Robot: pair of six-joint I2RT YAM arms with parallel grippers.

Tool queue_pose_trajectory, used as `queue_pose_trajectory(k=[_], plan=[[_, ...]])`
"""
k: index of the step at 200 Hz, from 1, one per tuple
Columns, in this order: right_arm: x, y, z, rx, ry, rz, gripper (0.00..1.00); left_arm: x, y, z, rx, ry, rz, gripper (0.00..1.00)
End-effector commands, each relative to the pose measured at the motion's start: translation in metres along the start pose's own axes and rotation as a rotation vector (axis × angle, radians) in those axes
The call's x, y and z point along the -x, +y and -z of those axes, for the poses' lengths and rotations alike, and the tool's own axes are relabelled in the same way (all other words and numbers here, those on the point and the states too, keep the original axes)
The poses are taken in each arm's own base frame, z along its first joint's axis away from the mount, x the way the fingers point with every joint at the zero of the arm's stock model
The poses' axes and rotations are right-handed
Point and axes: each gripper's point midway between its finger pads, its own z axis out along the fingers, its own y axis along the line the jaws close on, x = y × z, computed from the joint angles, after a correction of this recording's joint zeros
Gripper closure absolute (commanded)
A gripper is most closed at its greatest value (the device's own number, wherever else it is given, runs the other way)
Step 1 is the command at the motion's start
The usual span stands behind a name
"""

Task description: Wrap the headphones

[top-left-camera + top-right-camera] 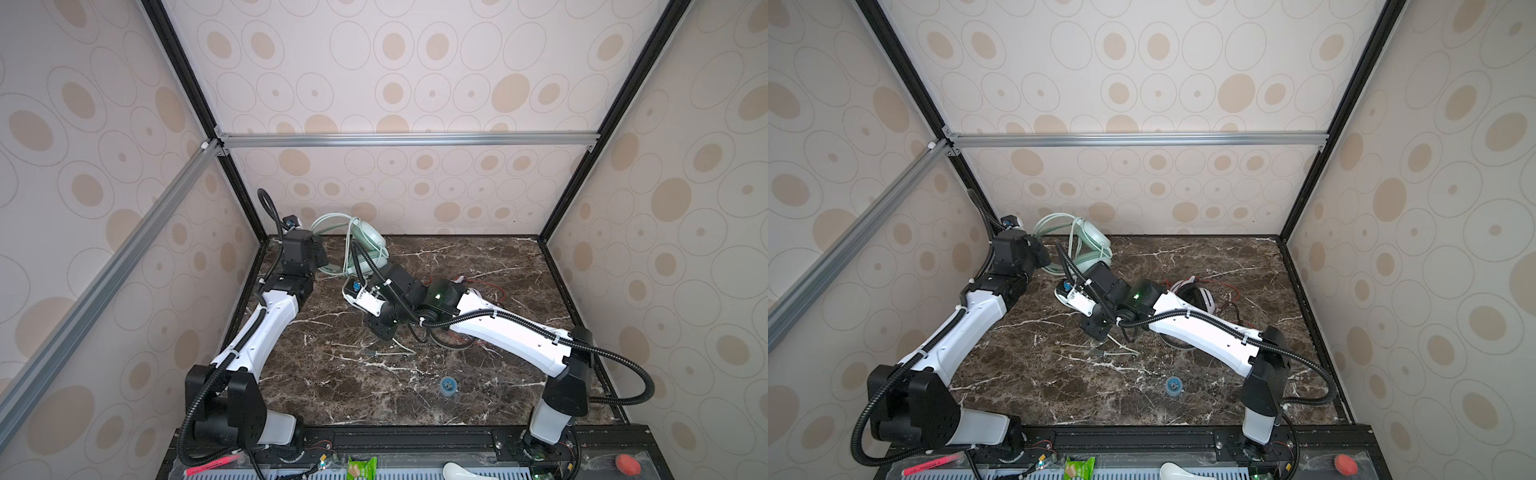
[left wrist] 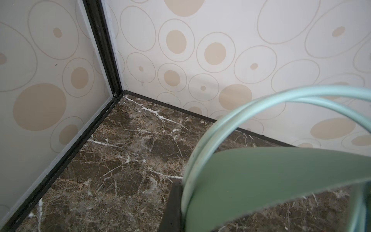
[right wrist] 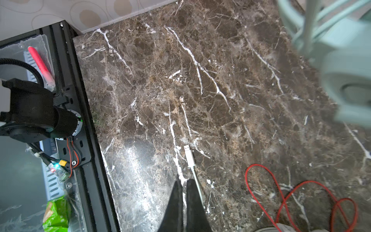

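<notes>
The pale mint headphones hang tilted at the back left, cord loops above them. My left gripper is shut on their green headband; one dark finger shows beside it. Their pale cord ends in a USB plug lying on the marble. My right gripper is shut and empty well above the table, the cord running beside one finger. The white-and-black headphones lie under my right arm, with their red cord loose around them.
A small blue round thing sits near the front of the marble table. Patterned walls close in the back and both sides. Beyond the front rail lie a pink marker, a green packet and a red knob.
</notes>
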Motion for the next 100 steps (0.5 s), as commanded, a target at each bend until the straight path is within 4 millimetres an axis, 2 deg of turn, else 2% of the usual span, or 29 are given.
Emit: queue_pose_trajectory(k=[1, 29, 100], plan=[[0.019, 0.012, 0.017, 0.022, -0.025, 0.139, 1.00, 0.024, 0.011, 0.011, 0.072, -0.114, -0.038, 1.00], [0.032, -0.004, 0.028, -0.009, -0.029, 0.142, 1.00, 0.010, 0.008, 0.018, 0.076, -0.095, -0.134, 1.00], [0.035, -0.058, 0.049, -0.136, -0.007, 0.110, 1.00, -0.010, 0.006, 0.044, -0.001, -0.067, -0.268, 1.00]])
